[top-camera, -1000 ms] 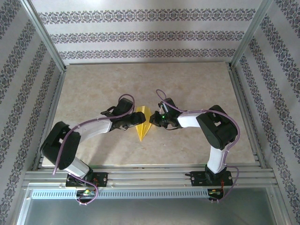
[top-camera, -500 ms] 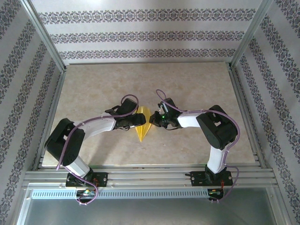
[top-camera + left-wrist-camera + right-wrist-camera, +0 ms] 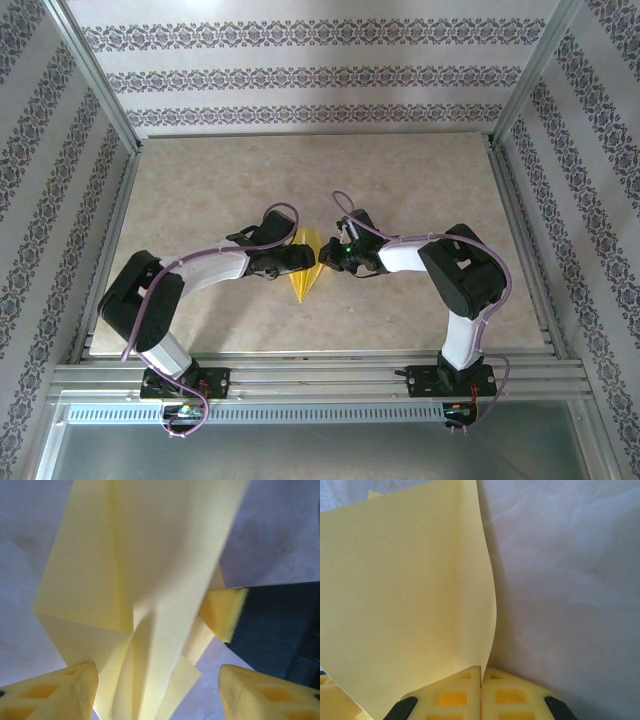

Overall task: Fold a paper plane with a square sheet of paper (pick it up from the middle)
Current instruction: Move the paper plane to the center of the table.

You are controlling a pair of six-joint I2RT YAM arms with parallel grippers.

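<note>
Paper plane (image 3: 306, 282) is being held at the table's (image 3: 200, 190) centre, nose pointing to 6 o'clock. Its 3 o'clock edge is being pinched by the right gripper (image 3: 481, 672), jaws closed on it. From 9 o'clock it is being straddled by the left gripper (image 3: 157, 680), jaws parted, nothing clamped.

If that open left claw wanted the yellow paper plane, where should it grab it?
Probably the layered centre crease, coming in from the paper plane's left side. That fold sits between the left claw's spread fingers, thicker and stiffer-looking than the thin edges. The right claw is shut on the opposite wing, so that side is taken.
</note>
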